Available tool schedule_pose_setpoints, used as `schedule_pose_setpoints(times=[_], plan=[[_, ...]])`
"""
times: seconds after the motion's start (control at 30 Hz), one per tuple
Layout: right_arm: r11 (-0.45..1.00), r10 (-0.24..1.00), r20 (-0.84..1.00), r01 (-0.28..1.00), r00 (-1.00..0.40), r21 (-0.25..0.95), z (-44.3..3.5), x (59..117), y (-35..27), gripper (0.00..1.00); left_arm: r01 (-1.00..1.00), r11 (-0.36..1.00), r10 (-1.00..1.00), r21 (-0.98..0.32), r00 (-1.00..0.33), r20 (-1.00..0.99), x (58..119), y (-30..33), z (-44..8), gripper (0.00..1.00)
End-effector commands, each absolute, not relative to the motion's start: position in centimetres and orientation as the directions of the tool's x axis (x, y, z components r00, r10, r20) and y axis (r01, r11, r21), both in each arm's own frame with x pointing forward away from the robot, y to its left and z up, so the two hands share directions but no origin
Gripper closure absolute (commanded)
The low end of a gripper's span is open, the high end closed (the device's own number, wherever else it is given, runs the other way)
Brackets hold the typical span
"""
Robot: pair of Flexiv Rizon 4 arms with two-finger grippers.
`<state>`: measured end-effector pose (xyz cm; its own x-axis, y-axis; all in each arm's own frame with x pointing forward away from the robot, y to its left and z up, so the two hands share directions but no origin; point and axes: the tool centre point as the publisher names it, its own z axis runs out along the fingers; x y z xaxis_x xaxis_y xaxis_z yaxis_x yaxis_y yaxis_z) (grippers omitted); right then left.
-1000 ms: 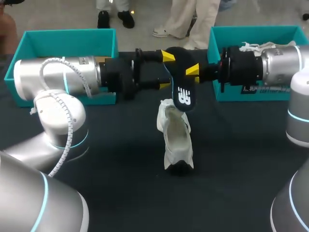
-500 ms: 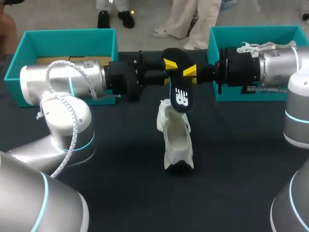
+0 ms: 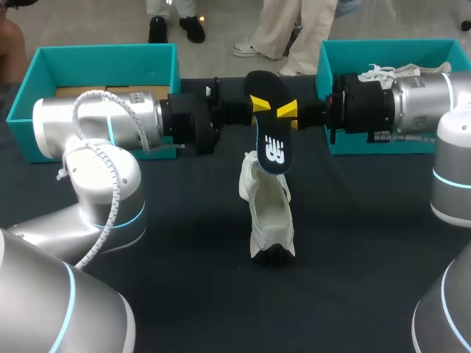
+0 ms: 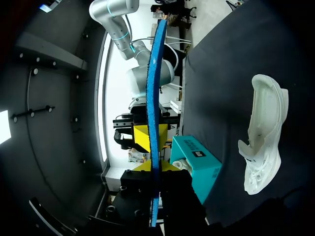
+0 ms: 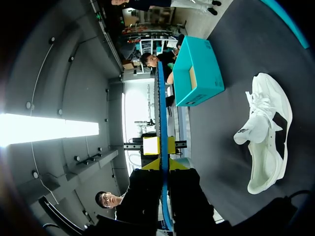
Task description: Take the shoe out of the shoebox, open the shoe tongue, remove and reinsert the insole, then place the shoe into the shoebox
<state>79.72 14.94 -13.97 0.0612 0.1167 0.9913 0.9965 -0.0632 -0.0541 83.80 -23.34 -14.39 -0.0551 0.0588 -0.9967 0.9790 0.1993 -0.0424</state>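
A: How many shoes are out?
B: One shoe (image 3: 268,213), on the desk (image 3: 353,243) just under the single insole (image 3: 271,125).
A: And the claws?
B: The left claw (image 3: 254,107) and right claw (image 3: 288,112) both pinch that insole, with two boxes (image 3: 103,55) (image 3: 383,48) flanking it.

Behind left arm (image 3: 96,121): left shoebox (image 3: 103,57) front (partly).

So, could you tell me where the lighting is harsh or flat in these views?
Head view: soft highlights on the silver arm casings; the white lace-up shoe casts hardly any shadow on the dark tablecloth. Left wrist view: the thin blue-edged insole stands edge-on against a bright backdrop. Right wrist view: likewise backlit.
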Motion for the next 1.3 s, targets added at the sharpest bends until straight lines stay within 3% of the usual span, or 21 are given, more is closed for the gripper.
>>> schedule_pose_setpoints(times=[0.03,0.07,0.1,0.6,0.87,1.3], plan=[[-0.061,0.116,0.992,0.997,0.059,-0.052,-14.0,79.7,15.3,1.00,0.980,0.194,0.059,-0.045,-0.058,-0.997,83.8,-23.5,-14.4,1.00],[-0.061,0.115,0.992,0.997,0.058,-0.051,-13.9,79.7,15.2,0.71,0.980,0.192,0.060,-0.047,-0.059,-0.996,83.8,-23.5,-14.4,1.00],[-0.062,0.118,0.991,0.997,0.057,-0.050,-13.9,79.7,15.2,0.00,0.981,0.188,0.061,-0.050,-0.062,-0.996,83.8,-23.5,-14.3,1.00],[-0.163,0.296,0.955,0.983,-0.033,0.084,-14.9,78.9,9.8,0.00,0.985,0.141,0.124,-0.102,-0.120,-0.985,82.9,-21.7,-14.7,1.00],[-0.206,0.457,0.889,0.976,0.036,0.067,-15.4,78.2,7.0,0.00,0.984,0.136,0.137,-0.116,-0.134,-0.981,82.6,-21.4,-14.7,1.00],[-0.206,0.457,0.889,0.976,0.036,0.067,-15.4,78.2,7.0,0.00,0.976,0.168,0.139,-0.141,-0.165,-0.976,82.6,-21.4,-14.6,1.00]])
